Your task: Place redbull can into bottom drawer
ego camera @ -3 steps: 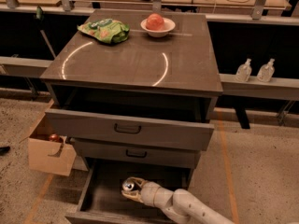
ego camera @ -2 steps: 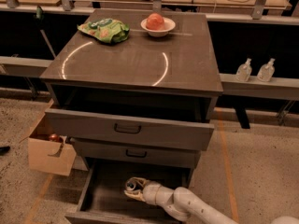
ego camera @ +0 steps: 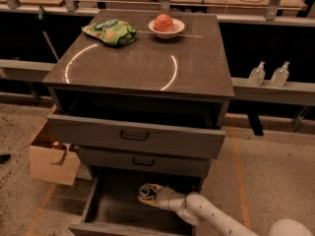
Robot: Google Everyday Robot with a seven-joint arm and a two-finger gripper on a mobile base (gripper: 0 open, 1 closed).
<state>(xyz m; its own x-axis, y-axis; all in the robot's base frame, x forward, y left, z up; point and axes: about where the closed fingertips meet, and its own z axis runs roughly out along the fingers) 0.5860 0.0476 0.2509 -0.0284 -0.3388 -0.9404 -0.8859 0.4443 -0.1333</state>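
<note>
Cabinet with the top and bottom drawers pulled out, seen from in front and above. The robot's pale two-finger gripper (ego camera: 148,194) reaches in from the lower right on its white jointed arm (ego camera: 211,214) and sits low inside the bottom drawer (ego camera: 86,211), the deep grey-brown lowest drawer with a dark floor, under the closed middle drawer (ego camera: 142,162) and overhanging top drawer (ego camera: 135,134). The slim silver-and-blue redbull can (ego camera: 145,192) is at the gripper's tip, inside the drawer and close to its floor. Its round end can be seen between the fingers. A second ago the can's shiny round top showed as a bright disc above the drawer floor. Now that disc is dimmer, and the tip lies a little lower and deeper in the drawer. This suggests the lowering step is nearly finished. The gripper is still clamped on the can, but whether the can rests on the floor cannot be told. If it is seated, what is left is the release and a clear withdrawal past the middle drawer. The crumpled green snack bag (ego camera: 109,32) and the white bowl holding a red fruit (ego camera: 166,26) sit on the cabinet top (ego camera: 147,68), untouched.
</note>
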